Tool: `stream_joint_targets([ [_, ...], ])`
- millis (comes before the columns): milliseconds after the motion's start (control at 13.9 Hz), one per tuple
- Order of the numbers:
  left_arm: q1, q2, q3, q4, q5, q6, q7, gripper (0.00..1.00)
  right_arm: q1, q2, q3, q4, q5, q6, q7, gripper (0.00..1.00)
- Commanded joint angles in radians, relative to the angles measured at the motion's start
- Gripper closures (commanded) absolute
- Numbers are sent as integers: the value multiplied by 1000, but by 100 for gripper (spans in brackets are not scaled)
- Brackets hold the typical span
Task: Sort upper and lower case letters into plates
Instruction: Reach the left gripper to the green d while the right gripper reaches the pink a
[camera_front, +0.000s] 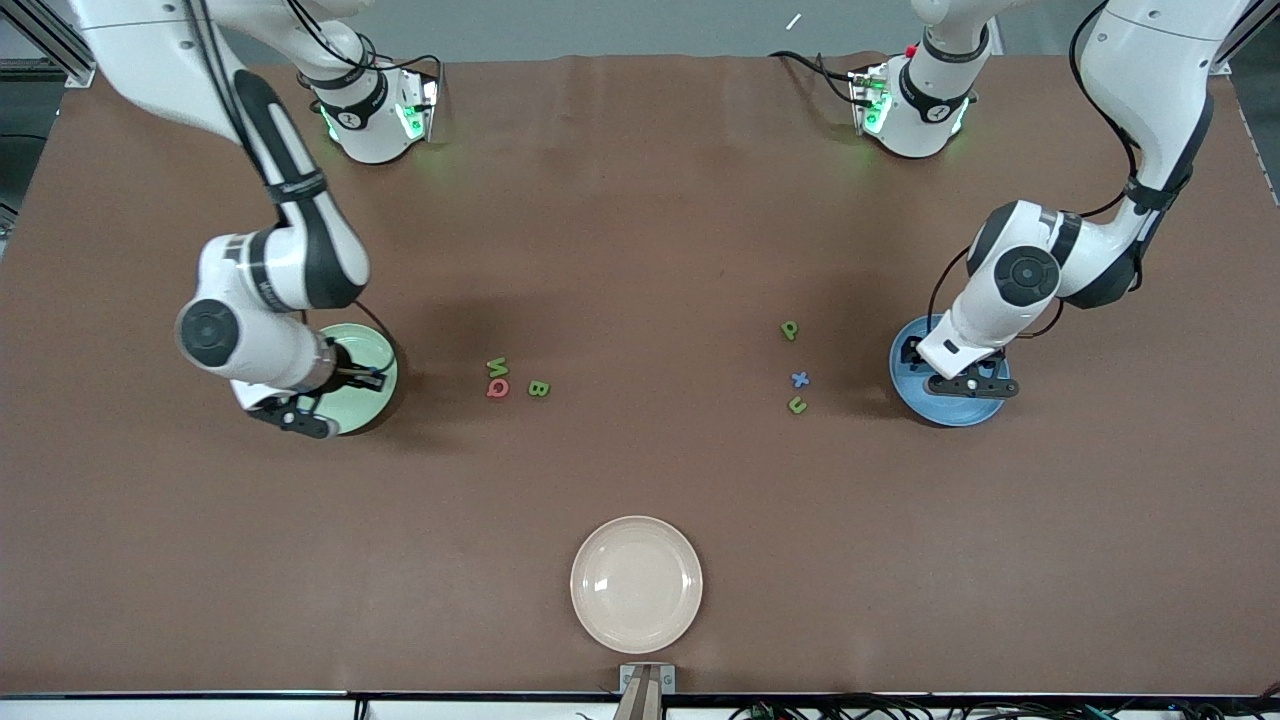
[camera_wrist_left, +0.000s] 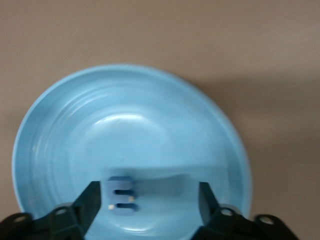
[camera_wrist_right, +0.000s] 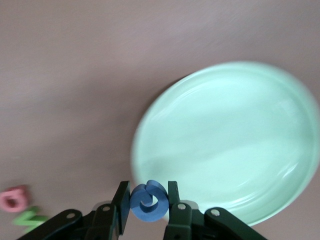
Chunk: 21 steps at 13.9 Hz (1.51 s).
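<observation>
Right gripper (camera_wrist_right: 146, 202) is hovering at the pale green plate (camera_front: 380, 385), its fingers pinching a dark blue foam letter (camera_wrist_right: 148, 201) (curled shape, possibly a "G" or "e"; I cannot read it for sure). In the right wrist view the letter is sitting just off the plate's rim, so the plate is lying ahead of the fingertips; the coming move looks like a short carry inward over the bowl, then a release.

Left gripper (camera_wrist_left: 149, 200) is hanging low over the bright blue plate (camera_front: 915, 395), fingers spread wide. A small blue letter (camera_wrist_left: 121, 195) is lying in the plate between them, beside one finger, held by neither.

Loose letters are waiting on the brown table (camera_front: 640, 250) between the plates: green N (camera_front: 497, 366), red Q (camera_front: 497, 388), green B (camera_front: 538, 388) toward the right arm's end; green p (camera_front: 790, 329), blue x (camera_front: 799, 379), green u (camera_front: 797, 405) toward the left arm's end. Each cluster is lying closer to its own arm.

Cream-white plate (camera_front: 636, 583) is sitting nearest the front camera.
</observation>
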Motion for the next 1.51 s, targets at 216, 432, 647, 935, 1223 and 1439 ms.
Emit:
stream_joint_targets([
  [216, 4, -27, -197, 90, -90, -177, -193, 0, -93, -3, 18, -152, -8, 233, -153, 97],
  [432, -48, 29, -252, 110, -94, -175, -484, 0, -107, 7, 16, -155, -11, 243, -182, 96],
  [647, -123, 80, -253, 125, -94, -156, -801, 0, -147, 34, 16, -155, -12, 269, -244, 95],
  [935, -163, 137, -250, 124, -84, -48, -978, 0, -159, 40, 16, -161, -12, 275, -262, 93],
  [1223, -183, 173, -243, 114, -36, -33, -1019, 1, -161, 45, 16, -161, -14, 277, -262, 80],
  [1439, -183, 210, -233, 111, 39, -16, -1106, 2, -159, 34, 16, -155, -14, 251, -264, 0],
])
